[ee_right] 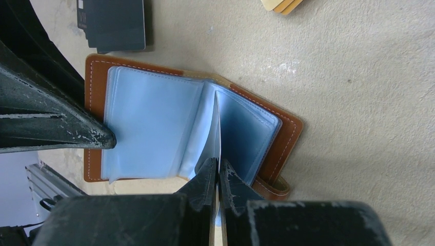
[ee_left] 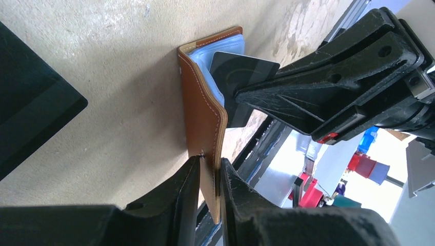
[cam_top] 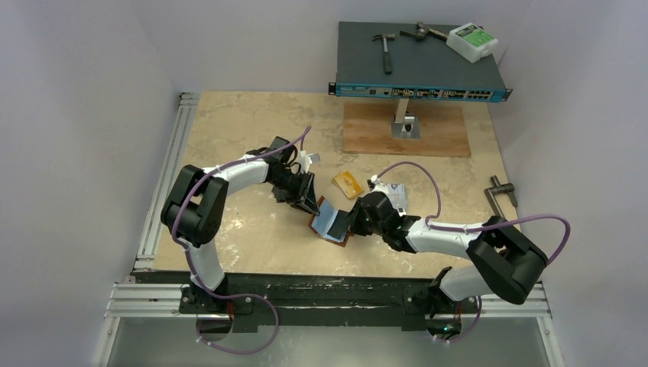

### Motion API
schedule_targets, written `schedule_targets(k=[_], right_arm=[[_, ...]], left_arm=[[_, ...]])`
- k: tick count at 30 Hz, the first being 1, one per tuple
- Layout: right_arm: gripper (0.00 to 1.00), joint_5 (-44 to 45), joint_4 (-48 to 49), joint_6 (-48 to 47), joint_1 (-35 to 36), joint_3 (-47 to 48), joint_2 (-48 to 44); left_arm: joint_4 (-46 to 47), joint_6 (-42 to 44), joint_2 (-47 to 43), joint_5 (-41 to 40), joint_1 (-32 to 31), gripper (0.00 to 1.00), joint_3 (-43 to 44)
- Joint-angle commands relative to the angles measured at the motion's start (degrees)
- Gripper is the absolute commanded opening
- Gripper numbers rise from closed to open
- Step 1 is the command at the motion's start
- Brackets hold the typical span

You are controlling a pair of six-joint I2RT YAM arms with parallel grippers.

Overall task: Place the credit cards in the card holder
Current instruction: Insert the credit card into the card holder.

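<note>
The card holder (cam_top: 330, 222) lies open on the table, brown leather outside and light blue sleeves inside (ee_right: 149, 118). My left gripper (ee_left: 209, 166) is part open around the edge of its leather cover (ee_left: 202, 102) and holds that side up. My right gripper (ee_right: 216, 166) is shut on a black credit card (ee_left: 241, 69), seen edge-on (ee_right: 217, 133), whose far end sits between the blue sleeves. A gold-orange card (cam_top: 348, 184) and a silvery white card (cam_top: 395, 195) lie just behind the holder. Another black card (ee_right: 110, 20) lies beside its far corner.
A network switch (cam_top: 420, 73) on a stand carries two hammers and a white box at the back. Beneath it lies a wooden board (cam_top: 405, 130). A metal handle (cam_top: 500, 193) rests at the right edge. An aluminium rail (cam_top: 164, 176) runs along the left.
</note>
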Motion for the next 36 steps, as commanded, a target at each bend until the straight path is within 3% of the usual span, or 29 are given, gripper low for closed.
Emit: schedule_targets(k=[1,16,36], right_arm=[[0.00,0.7,-2.1,-1.1,-0.2,-1.7,-0.4],[0.00,0.9,-1.9,-1.1,-0.2,-1.5,0.2],[0.00,0.4,-0.7,-1.0,-0.2,-0.6,1.2]], left_arm=[[2.1,0.0,-2.1,3.5,1.1,0.20,-1.1],[2.5,0.3,-0.3,6.5,2.4,0.19,-1.5],[-4.5,5.0,0.4,-8.7,1.8,0.13,1.0]])
